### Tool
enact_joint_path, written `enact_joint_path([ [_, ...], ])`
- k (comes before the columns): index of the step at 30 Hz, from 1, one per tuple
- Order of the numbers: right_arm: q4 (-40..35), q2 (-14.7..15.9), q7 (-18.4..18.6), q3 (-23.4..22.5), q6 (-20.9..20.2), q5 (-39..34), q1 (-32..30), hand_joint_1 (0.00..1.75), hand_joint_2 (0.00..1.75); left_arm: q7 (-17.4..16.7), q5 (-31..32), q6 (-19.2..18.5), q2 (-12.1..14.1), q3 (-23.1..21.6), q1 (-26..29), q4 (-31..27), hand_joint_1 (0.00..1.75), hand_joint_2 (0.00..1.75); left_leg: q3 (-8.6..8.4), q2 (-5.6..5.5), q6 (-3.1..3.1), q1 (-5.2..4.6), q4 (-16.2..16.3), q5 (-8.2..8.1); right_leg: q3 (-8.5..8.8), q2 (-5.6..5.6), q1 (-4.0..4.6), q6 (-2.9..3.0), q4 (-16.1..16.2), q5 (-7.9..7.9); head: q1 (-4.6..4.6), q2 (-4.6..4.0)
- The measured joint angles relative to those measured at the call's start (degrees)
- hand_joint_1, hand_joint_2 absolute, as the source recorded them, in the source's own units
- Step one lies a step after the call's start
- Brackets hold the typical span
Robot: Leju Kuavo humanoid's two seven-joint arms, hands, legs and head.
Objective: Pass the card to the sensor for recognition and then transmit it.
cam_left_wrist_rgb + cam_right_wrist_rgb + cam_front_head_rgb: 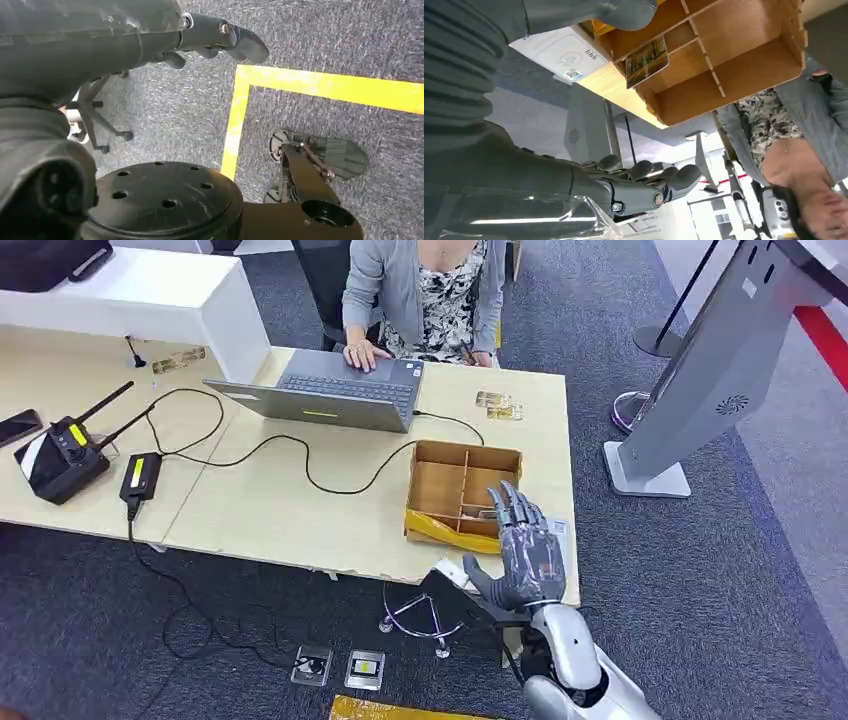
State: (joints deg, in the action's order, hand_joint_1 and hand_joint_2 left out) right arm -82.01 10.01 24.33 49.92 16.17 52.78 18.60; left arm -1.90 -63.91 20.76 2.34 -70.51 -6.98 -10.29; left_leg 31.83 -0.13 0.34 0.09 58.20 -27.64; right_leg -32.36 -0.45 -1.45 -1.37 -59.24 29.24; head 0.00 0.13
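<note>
Right hand (525,550) (open) above card (647,61)

Sensor (566,54) half behind thumb, person (425,290) — head cut off

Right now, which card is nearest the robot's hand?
The card inside the wooden box, beside the right hand and its fingers; the other cards lie flat by the laptop.

The left hand (220,42) hangs empty above grey carpet (320,40) crossed by yellow tape (320,85)
</note>
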Motion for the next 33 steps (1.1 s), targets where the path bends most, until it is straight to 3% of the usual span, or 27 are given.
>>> enact_joint_path([
  [14,5.88,-3.89,-0.15,0.15,-4.00,0.83,3.41,0.00,1.75,-0.42,0.68,-0.81,0.20,-0.02,-0.04,0.00,0.00,0.00,0.01,0.00,0.00,0.00,0.00,0.00,0.00,-0.01,0.00,0.00,0.00,0.00,0.00,0.00],
  [24,15.56,-8.50,-1.57,0.24,-3.13,1.07,8.78,0.00,1.75,-0.42,1.27,-1.27,0.28,-0.26,-0.12,0.00,0.00,0.00,0.01,-0.01,0.00,0.00,0.00,0.01,0.00,-0.03,0.00,0.00,-0.01,0.00,-0.02,0.00],
  [33,21.66,-10.45,-2.40,0.20,-1.55,0.46,11.11,0.00,1.75,-0.42,1.31,-1.53,0.33,-0.44,-0.12,0.00,0.00,0.00,0.03,-0.01,0.00,0.00,0.00,0.01,-0.01,-0.02,0.00,0.00,0.00,0.00,0.00,0.00],
])
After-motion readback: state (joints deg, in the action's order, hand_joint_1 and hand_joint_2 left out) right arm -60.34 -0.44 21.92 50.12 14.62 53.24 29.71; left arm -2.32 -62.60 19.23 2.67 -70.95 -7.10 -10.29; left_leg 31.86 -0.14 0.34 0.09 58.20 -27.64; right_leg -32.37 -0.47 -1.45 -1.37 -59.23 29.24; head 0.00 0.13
